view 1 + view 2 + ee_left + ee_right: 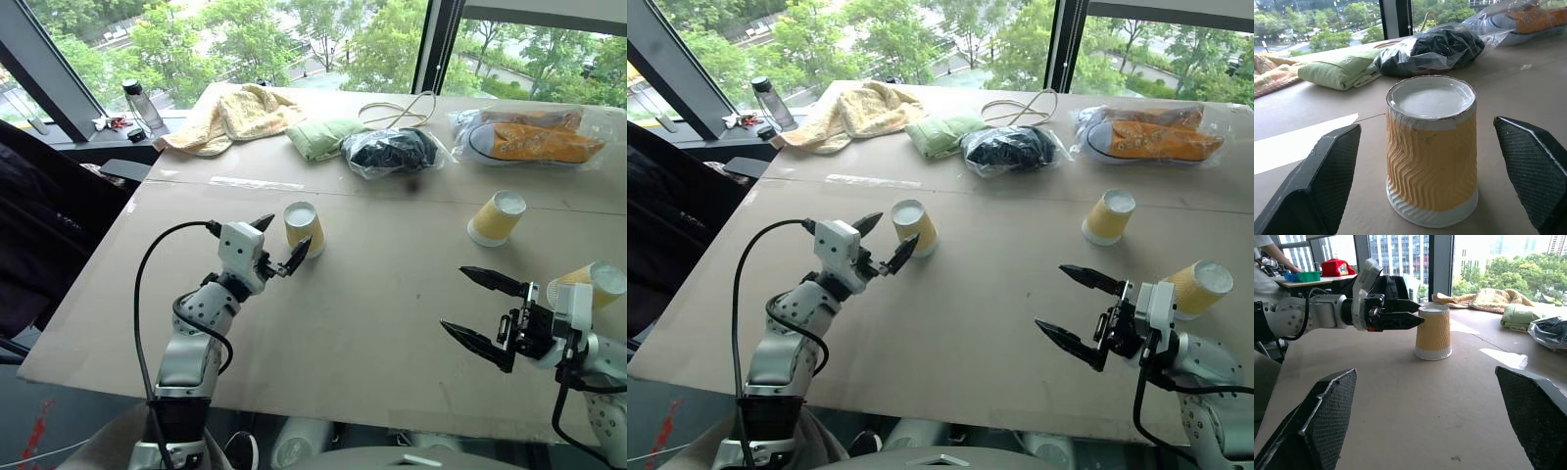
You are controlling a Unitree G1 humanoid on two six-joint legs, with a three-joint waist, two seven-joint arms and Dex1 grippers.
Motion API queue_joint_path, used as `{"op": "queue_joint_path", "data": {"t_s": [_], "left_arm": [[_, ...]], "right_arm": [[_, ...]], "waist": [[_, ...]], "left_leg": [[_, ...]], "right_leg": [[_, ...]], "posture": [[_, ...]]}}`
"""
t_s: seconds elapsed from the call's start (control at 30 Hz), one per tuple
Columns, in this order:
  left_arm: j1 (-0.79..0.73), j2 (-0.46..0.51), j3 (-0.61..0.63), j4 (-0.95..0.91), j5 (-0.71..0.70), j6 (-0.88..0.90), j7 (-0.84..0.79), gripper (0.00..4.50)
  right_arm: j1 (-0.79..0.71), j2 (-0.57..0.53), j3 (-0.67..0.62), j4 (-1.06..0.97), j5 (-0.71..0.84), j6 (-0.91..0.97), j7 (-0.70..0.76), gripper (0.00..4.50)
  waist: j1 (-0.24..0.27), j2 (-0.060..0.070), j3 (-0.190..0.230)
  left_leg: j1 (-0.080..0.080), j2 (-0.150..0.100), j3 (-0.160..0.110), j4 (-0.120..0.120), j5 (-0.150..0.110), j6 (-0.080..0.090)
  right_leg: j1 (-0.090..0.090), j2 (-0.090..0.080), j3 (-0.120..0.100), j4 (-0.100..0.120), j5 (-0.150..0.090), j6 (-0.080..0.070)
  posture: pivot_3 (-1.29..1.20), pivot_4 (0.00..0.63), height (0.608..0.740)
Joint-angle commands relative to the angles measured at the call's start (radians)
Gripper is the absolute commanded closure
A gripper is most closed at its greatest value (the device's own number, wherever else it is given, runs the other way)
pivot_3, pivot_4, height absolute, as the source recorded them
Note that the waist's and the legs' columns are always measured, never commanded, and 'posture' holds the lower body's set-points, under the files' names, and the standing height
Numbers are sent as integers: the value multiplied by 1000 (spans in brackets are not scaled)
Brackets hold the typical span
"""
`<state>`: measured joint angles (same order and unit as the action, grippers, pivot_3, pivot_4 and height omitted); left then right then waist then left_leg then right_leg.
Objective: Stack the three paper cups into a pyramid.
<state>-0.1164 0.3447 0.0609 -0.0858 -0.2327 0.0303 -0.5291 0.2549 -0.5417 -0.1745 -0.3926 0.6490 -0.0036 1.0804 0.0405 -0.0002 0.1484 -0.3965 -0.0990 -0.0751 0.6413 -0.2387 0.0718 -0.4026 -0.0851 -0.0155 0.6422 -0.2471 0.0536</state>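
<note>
Three mustard-yellow ribbed paper cups stand apart on the brown table. The left cup (304, 229) stands upside down with its white base up. My left gripper (284, 238) is open, with its black fingers on either side of this cup's near face, not touching it. In the left wrist view the cup (1431, 152) sits between the two spread fingers (1327, 181). A second cup (497, 217) stands further right. The third cup (593, 284) is beside my right wrist. My right gripper (453, 298) hovers open and empty over bare table, pointing left toward the left cup (1433, 339).
Along the table's far side lie a yellow towel (230, 116), a green cloth (323, 137), a black bundle in a plastic bag (392, 152), a cable (402, 106) and bagged orange shoes (534, 137). A water bottle (142, 103) stands on the window ledge.
</note>
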Motion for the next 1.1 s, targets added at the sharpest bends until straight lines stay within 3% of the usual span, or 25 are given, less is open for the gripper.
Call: {"op": "queue_joint_path", "data": {"t_s": [0.03,0.4,0.5,0.57,0.63,0.7,0.83,1.1], "left_arm": [[-44,-6,-16,65,37,-62,1,0],[-151,-73,-5,216,13,-128,3,0],[-162,-75,-5,231,13,-143,-4,777],[-171,-75,-3,237,14,-149,-6,1835],[-180,-71,-4,239,17,-152,-8,2038],[-186,-70,-6,238,18,-153,-10,2040],[-191,-53,-110,179,-8,-93,-168,2040],[-307,-146,-214,278,14,-95,-235,2040]], "right_arm": [[-4,7,-9,-34,21,-10,-2,24],[-30,34,-4,-48,37,0,-51,24],[-32,37,-2,-49,35,-2,-54,0],[-33,38,-1,-52,34,0,-58,0],[-36,41,0,-61,36,2,-68,0],[-39,42,0,-66,37,4,-77,0],[-43,52,-16,-78,37,2,-116,0],[8,45,-40,-84,-10,15,-207,0]], "waist": [[1,0,0],[0,0,0],[0,0,0],[0,0,0],[0,0,0],[0,0,0],[0,-1,0],[1,-1,0]], "left_leg": [[0,0,0,0,0,0],[0,0,0,1,0,0],[0,0,0,1,1,1],[0,0,0,1,1,1],[0,0,0,2,0,1],[0,0,0,2,0,1],[0,0,0,2,0,1],[-1,-1,0,4,1,1]], "right_leg": [[0,0,0,0,0,0],[0,0,0,1,1,1],[0,0,0,1,1,1],[0,0,0,1,1,1],[0,0,0,1,1,1],[0,0,0,1,1,1],[0,0,0,1,1,1],[0,0,0,1,1,2]], "posture": [[0,150,740],[0,150,740],[0,150,740],[0,150,740],[0,150,740],[0,150,740],[0,150,740],[0,150,740]]}}
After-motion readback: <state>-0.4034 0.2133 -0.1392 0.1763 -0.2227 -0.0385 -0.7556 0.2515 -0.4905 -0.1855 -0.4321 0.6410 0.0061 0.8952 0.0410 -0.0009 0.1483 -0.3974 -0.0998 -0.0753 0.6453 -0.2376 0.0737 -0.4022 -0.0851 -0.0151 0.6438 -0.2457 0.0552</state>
